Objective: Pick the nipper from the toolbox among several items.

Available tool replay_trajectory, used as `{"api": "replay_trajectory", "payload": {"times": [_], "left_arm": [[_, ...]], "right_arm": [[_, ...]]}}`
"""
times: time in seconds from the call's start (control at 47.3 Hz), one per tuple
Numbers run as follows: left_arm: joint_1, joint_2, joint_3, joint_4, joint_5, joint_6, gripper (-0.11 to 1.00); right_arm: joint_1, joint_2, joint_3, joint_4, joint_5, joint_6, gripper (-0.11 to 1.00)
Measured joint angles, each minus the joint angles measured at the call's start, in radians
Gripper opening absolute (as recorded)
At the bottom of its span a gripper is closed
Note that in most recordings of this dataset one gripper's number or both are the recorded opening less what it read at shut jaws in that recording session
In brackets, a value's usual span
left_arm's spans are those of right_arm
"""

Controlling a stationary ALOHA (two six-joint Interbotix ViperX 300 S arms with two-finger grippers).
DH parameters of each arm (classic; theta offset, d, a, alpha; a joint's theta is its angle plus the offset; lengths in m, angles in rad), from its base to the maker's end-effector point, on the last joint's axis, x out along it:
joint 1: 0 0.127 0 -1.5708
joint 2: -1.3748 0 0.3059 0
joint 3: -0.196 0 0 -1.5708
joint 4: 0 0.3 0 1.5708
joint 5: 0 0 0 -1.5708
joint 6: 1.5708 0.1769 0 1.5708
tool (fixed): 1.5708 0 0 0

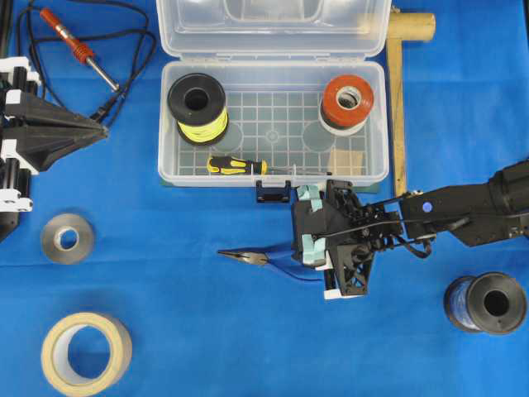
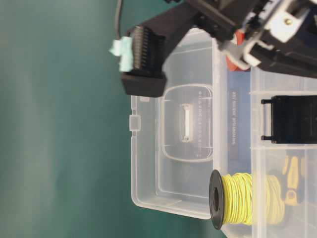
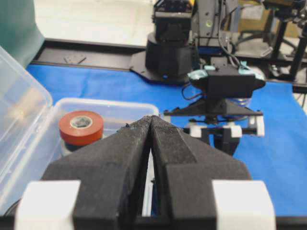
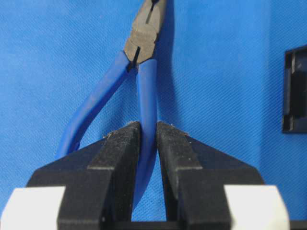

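We have the right tool (image 4: 147,132) clamped on one blue handle of the nipper (image 1: 248,258), which is outside the toolbox (image 1: 376,124) over the table (image 1: 165,314); the left tool (image 3: 151,125) is closed and empty, so we judge the next move to be setting the nipper down and releasing.

Blue-handled, dark-jawed metal nipper (image 4: 139,72) lies over a plain blue tablecloth (image 1: 165,331). The clear plastic toolbox (image 1: 273,178) shows a grid-patterned floor, holding a yellow wire spool with black flanges (image 1: 198,106) and a red-and-white tape roll (image 1: 346,102).
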Motion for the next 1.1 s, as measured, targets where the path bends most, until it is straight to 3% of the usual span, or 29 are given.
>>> {"api": "replay_trajectory", "payload": {"times": [0.085,0.127,0.296,0.359,0.486,0.677,0.888,1.1], "left_arm": [[0.0,0.0,0.0,0.0,0.005,0.002,0.0],[0.0,0.002,0.0,0.002,0.008,0.002,0.0],[0.0,0.0,0.0,0.0,0.015,0.0,0.0],[0.0,-0.002,0.0,0.0,0.021,0.0,0.0],[0.002,-0.003,0.0,0.002,0.023,0.0,0.0],[0.0,-0.003,0.0,0.0,0.023,0.0,0.0],[0.002,-0.006,0.0,0.0,0.028,0.0,0.0],[0.0,-0.006,0.0,0.002,0.028,0.0,0.0]], "right_arm": [[0.0,0.002,-0.002,0.0,0.006,0.014,0.14],[0.0,0.002,-0.002,0.0,0.012,0.017,0.2],[0.0,-0.017,-0.012,0.0,0.078,0.018,0.7],[0.0,-0.055,-0.014,-0.005,0.11,0.018,0.82],[-0.005,-0.164,-0.014,-0.029,0.169,0.014,0.76],[-0.028,-0.37,0.003,-0.101,0.267,0.012,0.76],[-0.083,-0.617,0.094,-0.166,0.327,0.014,0.76],[-0.135,-0.897,0.23,-0.175,0.336,0.014,0.76]]}}
